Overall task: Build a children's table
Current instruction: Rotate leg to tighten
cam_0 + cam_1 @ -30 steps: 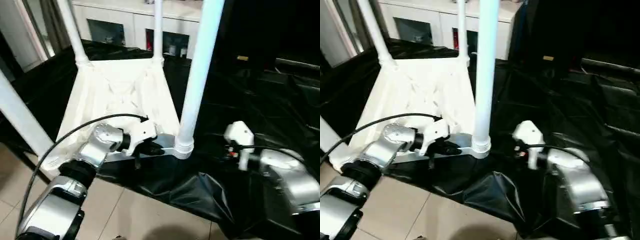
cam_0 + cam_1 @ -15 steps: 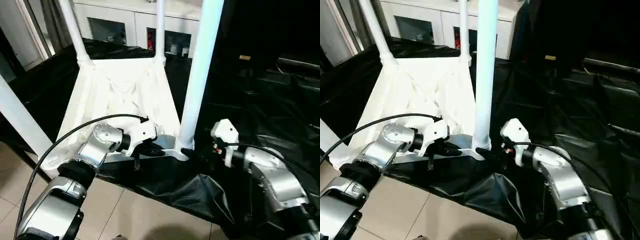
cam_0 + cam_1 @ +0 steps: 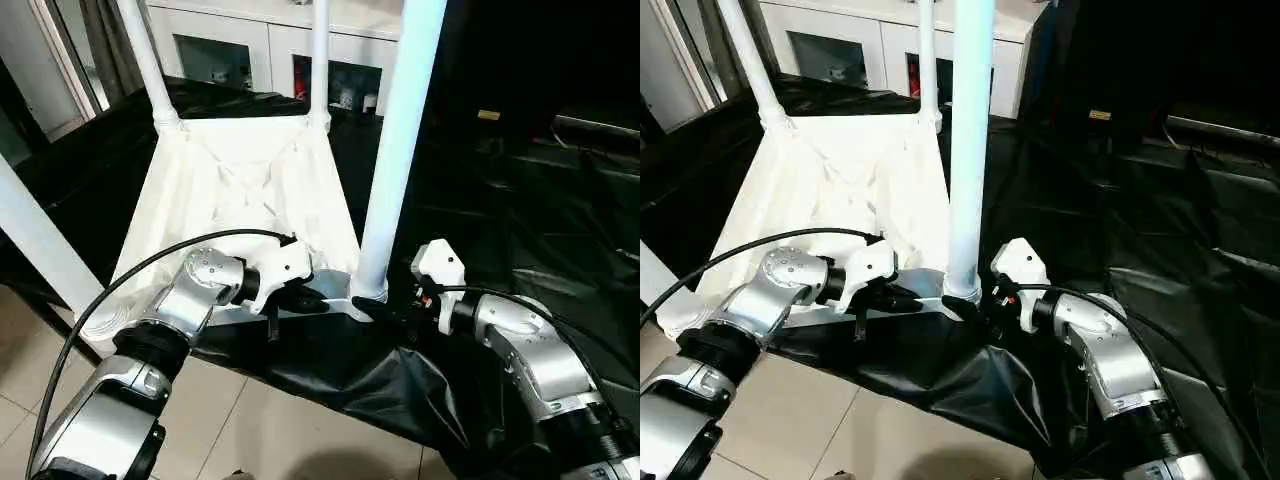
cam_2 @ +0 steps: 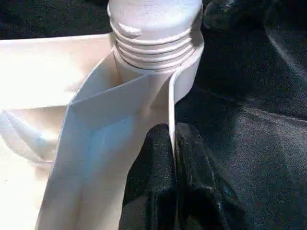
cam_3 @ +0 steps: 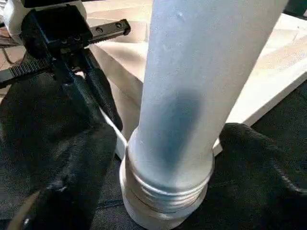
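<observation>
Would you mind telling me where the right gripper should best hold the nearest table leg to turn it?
Probably low on the leg, just above its threaded collar, coming from the robot's right. The tube stands upright and round, and the left gripper already pinches the tabletop's rim on the other side.

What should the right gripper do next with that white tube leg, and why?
Probably close the right gripper on the white tapered tube leg and twist: its fingers flank the leg's base, threads still show above the corner socket, and the left gripper pinches the tabletop's edge.
</observation>
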You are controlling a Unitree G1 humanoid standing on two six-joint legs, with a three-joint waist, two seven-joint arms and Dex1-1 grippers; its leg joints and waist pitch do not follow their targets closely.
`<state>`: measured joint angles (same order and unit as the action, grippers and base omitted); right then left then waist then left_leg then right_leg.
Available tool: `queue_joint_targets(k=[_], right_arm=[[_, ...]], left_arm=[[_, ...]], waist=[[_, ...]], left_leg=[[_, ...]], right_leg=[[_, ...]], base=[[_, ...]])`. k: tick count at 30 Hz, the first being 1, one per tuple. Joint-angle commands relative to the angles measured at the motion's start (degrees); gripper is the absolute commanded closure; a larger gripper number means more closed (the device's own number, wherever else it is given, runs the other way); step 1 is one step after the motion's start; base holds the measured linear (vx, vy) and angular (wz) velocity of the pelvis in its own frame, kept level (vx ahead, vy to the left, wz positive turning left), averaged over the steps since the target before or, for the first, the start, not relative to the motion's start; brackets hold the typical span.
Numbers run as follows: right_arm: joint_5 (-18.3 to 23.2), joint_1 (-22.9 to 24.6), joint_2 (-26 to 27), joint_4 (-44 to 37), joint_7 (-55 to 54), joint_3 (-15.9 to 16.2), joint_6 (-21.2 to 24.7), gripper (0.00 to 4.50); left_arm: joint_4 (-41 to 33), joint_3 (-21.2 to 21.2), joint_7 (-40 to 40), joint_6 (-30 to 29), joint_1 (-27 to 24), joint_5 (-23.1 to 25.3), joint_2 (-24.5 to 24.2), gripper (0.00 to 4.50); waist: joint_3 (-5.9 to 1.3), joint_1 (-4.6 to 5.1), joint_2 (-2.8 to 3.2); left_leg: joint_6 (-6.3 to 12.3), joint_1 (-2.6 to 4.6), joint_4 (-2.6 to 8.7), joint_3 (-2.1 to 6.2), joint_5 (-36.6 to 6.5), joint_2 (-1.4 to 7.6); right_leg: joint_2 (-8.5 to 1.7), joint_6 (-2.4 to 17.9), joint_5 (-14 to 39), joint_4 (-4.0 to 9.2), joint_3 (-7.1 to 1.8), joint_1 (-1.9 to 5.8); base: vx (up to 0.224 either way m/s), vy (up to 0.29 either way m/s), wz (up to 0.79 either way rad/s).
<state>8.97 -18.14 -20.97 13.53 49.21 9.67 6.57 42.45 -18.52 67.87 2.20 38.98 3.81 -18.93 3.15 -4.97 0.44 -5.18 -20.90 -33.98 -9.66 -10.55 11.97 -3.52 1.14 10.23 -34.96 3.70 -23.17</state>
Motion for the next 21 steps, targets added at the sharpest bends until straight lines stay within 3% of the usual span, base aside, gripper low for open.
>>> queue_joint_targets(k=[1,7,11,16,18,20,21], right_arm=[[-0.5,-1.0,0.0,0.7,0.1,0.1,-1.0,0.97],[-1.0,-1.6,0.3,2.0,-0.1,0.3,-1.8,1.46],[-1.1,-1.7,0.6,2.6,-0.3,0.3,-2.2,1.89],[-0.9,-0.5,1.8,3.5,-1.5,-0.2,-3.0,2.1],[-0.3,0.8,3.6,4.6,-4.0,-1.5,-3.8,2.25],[-0.6,1.3,4.4,5.2,-6.1,-2.1,-4.4,2.3],[0.2,2.8,6.8,5.6,-9.2,-3.3,-4.6,2.35]], left_arm=[[-0.4,-0.5,0.1,-0.4,-0.6,0.6,-0.4,4.5],[-0.5,-0.4,0.2,-0.6,-0.7,0.6,-0.7,4.5],[-0.7,-0.4,0.0,-0.8,-0.9,0.7,-0.8,4.5],[-0.3,-0.1,-1.0,-1.3,-1.2,0.5,-0.3,4.5],[1.2,0.4,-3.8,-1.3,-0.9,0.8,1.1,4.5],[2.2,0.8,-5.7,-1.3,-0.5,0.8,2.2,4.5],[4.5,1.0,-10.1,-1.2,0.8,1.6,4.4,4.5]], waist=[[-3.86,-0.05,-0.53],[-3.88,-0.04,-0.75],[-3.88,0.03,-0.57],[-3.78,0.23,-0.52],[-3.69,0.34,-0.28],[-3.6,0.51,-0.5],[-3.44,0.61,-0.33]], left_leg=[[2.96,0.28,3.77,-0.06,-9.4,1.05],[3.09,0.27,3.76,-0.06,-9.2,1.04],[3.08,0.23,3.77,-0.04,-9.3,1.02],[2.8,0.27,3.84,-0.02,-10.2,0.97],[2.48,0.48,3.87,-0.06,-11.4,1.01],[2.13,0.4,4.0,-0.04,-12.1,0.84],[1.98,0.58,3.99,-0.12,-13.1,0.8]], right_leg=[[-4.27,10.7,12.6,4.32,-2.67,3.25],[-4.25,10.7,12.2,4.25,-2.65,3.32],[-4.26,10.9,12.3,4.23,-2.61,3.28],[-4.21,10.4,14.0,4.45,-2.6,3.25],[-4.23,10.2,15.4,4.79,-2.64,2.99],[-4.08,9.5,17.5,4.99,-2.5,3.11],[-4.11,9.0,19.3,5.37,-2.62,2.81]], base=[[0.0,0.0,0.0],[0.0,0.0,0.0],[0.0,0.0,0.0],[0.0,0.0,0.0],[0.0,0.0,0.0],[0.0,0.0,0.0],[0.0,0.0,0.0]])
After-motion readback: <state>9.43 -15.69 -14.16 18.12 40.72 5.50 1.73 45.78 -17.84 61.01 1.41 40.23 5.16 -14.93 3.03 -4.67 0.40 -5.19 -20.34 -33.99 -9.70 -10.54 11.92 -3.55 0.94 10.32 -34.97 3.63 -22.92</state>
